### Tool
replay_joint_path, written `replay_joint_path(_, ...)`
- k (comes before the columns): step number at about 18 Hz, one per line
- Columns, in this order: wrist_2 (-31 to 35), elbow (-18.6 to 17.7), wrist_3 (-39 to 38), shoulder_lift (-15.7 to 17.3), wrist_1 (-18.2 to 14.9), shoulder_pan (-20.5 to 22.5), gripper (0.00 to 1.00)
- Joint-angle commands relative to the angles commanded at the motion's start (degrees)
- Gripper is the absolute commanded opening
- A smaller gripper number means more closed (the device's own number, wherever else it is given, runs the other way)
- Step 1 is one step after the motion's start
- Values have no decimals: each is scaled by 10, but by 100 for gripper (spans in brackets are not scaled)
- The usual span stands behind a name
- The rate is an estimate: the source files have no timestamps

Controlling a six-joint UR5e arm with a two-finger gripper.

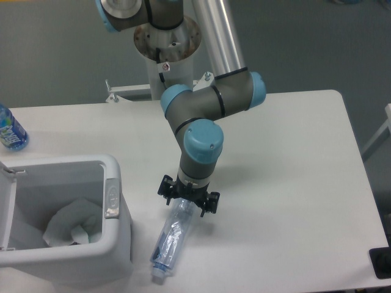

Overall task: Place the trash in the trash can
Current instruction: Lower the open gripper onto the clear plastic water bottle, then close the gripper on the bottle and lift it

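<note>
My fingers hang spread open astride the top end of the crushed bottle lying on the counter beside the bin, gripping nothing. Next: lower and squeeze.

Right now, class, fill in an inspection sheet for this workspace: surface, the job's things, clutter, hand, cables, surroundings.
Surface: white table, bare on its right half.
Job's things: crushed clear bottle lying on the table beside the bin; white paper wad already inside the white trash can, whose lid is open.
Clutter: blue-labelled water bottle at the table's left edge.
Hand: hand open, low over the upper end of the crushed bottle, fingers either side; contact cannot be told.
Cables: one thin dark cable on the arm's pedestal.
Surroundings: grey floor; dark object at the lower right edge.
</note>
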Motion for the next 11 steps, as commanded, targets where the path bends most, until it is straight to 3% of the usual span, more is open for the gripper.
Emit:
replay_joint_path(5,6,-2,-9,-4,10,-1,100)
replay_joint_path(9,17,-2,-9,-7,11,-2,78)
replay_joint_path(11,17,0,-9,-7,11,-2,72)
